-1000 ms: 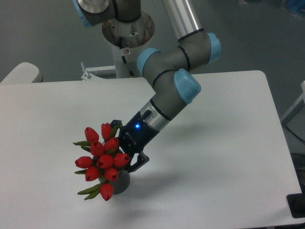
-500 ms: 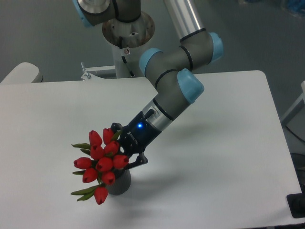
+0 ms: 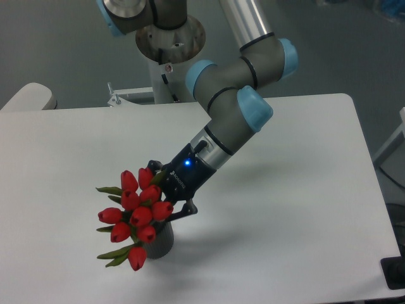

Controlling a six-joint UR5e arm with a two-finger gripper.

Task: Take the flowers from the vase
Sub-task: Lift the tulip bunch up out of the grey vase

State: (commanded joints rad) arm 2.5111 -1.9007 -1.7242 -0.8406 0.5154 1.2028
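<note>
The flowers (image 3: 136,212), a bunch of red closed tulip buds with green leaves, lean to the left over the table. Their stems are hidden behind the buds. The vase (image 3: 161,242), a small dark grey cylinder, stands on the white table right under the bunch, partly covered by it. My gripper (image 3: 166,201) reaches in from the upper right, a blue light glowing on its body. Its dark fingers (image 3: 181,210) sit against the right side of the bunch, closed around the hidden stems just above the vase mouth.
The white table (image 3: 285,209) runs to a rounded corner at the upper right and a front edge at the bottom. The arm's base (image 3: 169,38) stands behind the table's far edge. A pale rounded object (image 3: 28,97) sits at the far left.
The arm and gripper have risen a little, and the bunch has lifted with them. More of the vase shows beneath the buds than a second ago.
</note>
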